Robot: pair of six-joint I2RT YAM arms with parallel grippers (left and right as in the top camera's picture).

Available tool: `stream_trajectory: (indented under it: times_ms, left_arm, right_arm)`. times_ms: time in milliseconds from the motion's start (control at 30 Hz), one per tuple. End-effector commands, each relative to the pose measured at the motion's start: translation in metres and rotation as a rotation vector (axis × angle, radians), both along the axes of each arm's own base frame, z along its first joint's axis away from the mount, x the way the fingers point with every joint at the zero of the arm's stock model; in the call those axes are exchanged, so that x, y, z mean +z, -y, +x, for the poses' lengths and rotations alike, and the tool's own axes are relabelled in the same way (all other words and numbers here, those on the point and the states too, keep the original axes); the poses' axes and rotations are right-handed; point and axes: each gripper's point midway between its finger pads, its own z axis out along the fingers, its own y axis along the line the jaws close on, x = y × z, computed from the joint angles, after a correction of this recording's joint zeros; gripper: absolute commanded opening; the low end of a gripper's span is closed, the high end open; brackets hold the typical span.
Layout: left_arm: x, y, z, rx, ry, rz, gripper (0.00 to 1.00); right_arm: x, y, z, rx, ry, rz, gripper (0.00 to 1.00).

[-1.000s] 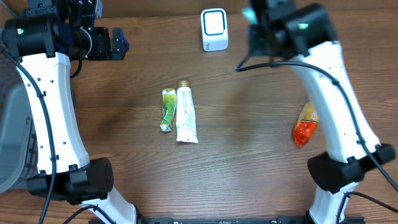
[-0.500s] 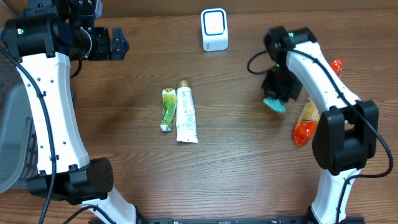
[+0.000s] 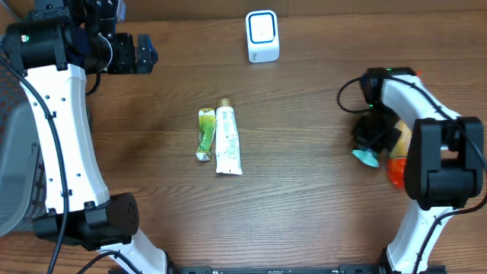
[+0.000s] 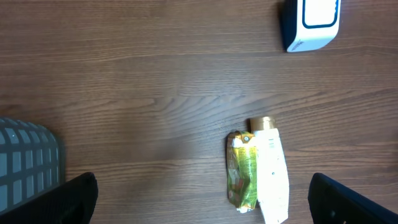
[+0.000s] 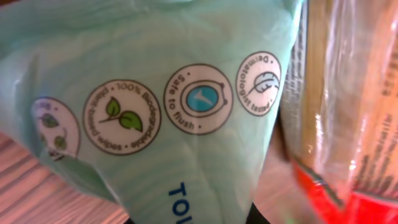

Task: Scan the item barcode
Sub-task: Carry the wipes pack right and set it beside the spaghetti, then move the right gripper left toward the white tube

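Grips a pale teal plastic packet (image 3: 367, 157) low over the right of the brown wooden table (image 3: 304, 198).
Clamps the right gripper (image 3: 373, 144) narrowly on that packet, just beside a clear orange-and-red pouch (image 3: 396, 170), well apart from the white, blue-rimmed scanner box (image 3: 262, 36) at the far edge. Holds the left gripper (image 3: 143, 53) wide apart and empty, far left.

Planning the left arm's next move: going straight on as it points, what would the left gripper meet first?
The left gripper would likely meet bare table; the green tube lies just beside that line. Depth unclear.
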Motion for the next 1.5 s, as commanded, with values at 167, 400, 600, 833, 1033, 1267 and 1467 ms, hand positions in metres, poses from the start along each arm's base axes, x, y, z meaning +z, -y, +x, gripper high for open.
stream_trajectory:
  times_ms: [167, 400, 600, 833, 1033, 1267, 1467]
  left_arm:
    - [0.006, 0.001, -0.002, -0.017, 0.017, 0.011, 1.0]
    - [0.006, 0.001, -0.002, -0.017, 0.017, 0.012, 1.0]
    - [0.006, 0.001, -0.002, -0.017, 0.017, 0.012, 1.0]
    - [0.006, 0.001, -0.002, -0.017, 0.017, 0.012, 1.0]
    - [0.006, 0.001, -0.002, -0.017, 0.017, 0.011, 1.0]
    - [0.006, 0.001, -0.002, -0.017, 0.017, 0.012, 1.0]
    - [0.006, 0.001, -0.002, -0.017, 0.017, 0.011, 1.0]
  right_arm:
    - [0.028, 0.047, 0.032, 0.149, 0.103, 0.106, 0.36]
    - [0.073, 0.028, 0.073, 0.308, 0.227, 0.159, 0.77]
    - [0.112, -0.042, 0.103, 0.428, 0.395, 0.406, 0.74]
    - [0.11, -0.173, 0.09, 0.606, 0.427, 0.697, 0.77]
    - [0.085, -0.252, 0.061, 0.789, 0.4, 0.635, 0.94]
    - [0.06, -0.308, 0.047, 0.82, 0.442, 0.654, 1.0]
    - [0.045, -0.328, 0.032, 0.811, 0.438, 0.83, 0.9]
